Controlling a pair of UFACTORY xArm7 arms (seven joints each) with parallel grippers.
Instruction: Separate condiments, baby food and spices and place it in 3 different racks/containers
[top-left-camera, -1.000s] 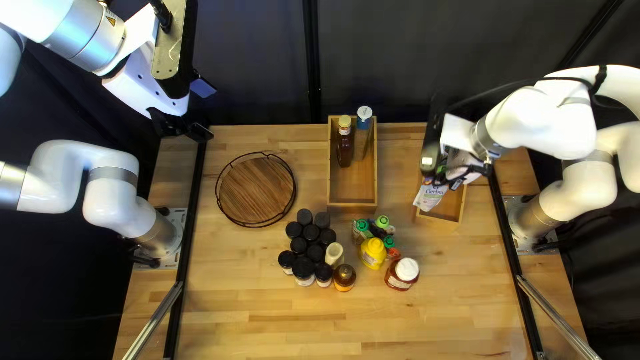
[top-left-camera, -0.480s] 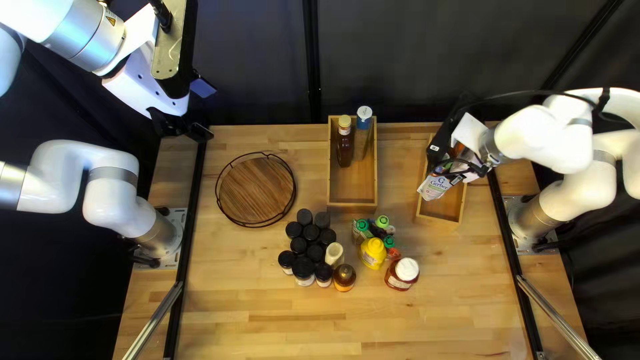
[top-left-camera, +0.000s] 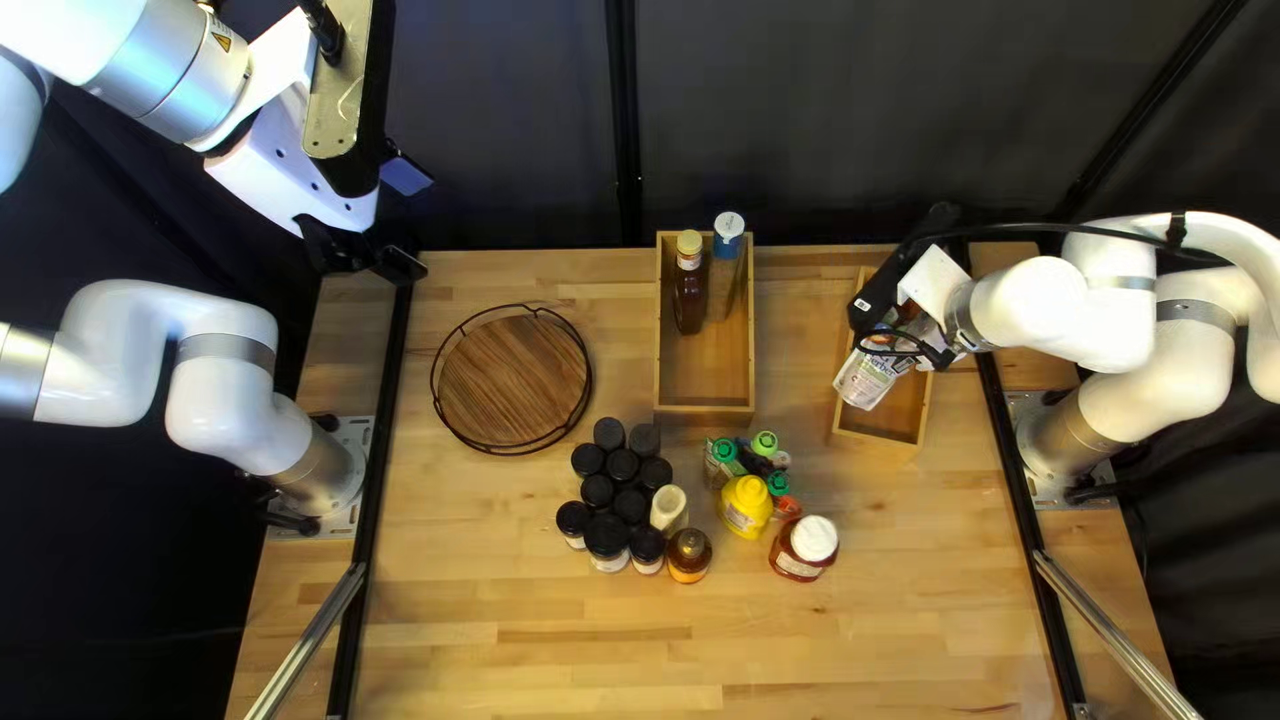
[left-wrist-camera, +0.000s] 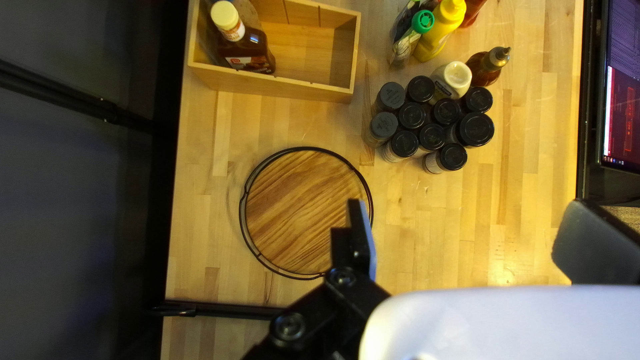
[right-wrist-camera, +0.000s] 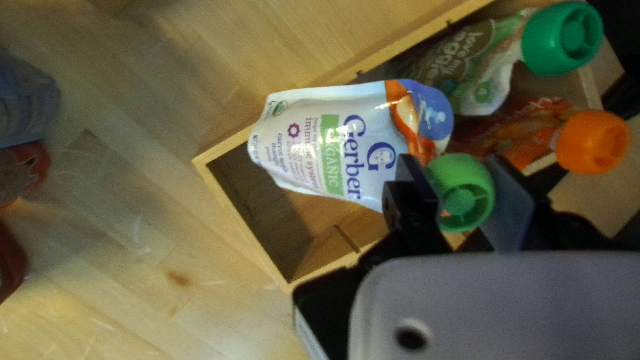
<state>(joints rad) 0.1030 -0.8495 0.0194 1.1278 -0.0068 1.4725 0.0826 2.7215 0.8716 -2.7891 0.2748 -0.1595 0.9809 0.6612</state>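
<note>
The likeliest trouble is at the right of the top left view, where the right gripper [right-wrist-camera: 453,175] pinches a pouch [right-wrist-camera: 347,140] by its green cap [right-wrist-camera: 461,195], one jaw each side. The pouch hangs over the box [top-left-camera: 880,434], tilted, its bottom end overlapping the long wall nearer the middle of that view. Lowered as it lies, it could catch on that wall and fold, or tip outside on release; it probably needs shifting inward first. The cap is round and smooth, so a knock against the wood might twist it in the grip. The green-topped pouch [right-wrist-camera: 473,67] and orange-topped pouch [right-wrist-camera: 527,130] lean close by, and the opening jaws could nudge them. The left gripper [left-wrist-camera: 469,207], at the upper left, has its jaws spread with nothing between them. The jars [top-left-camera: 623,467], at the centre, are packed tight; reaching for one later could topple its neighbours. The tray [top-left-camera: 514,380], left of centre, has only a low wire rim, so jars set near its edge might tip over it.
</note>
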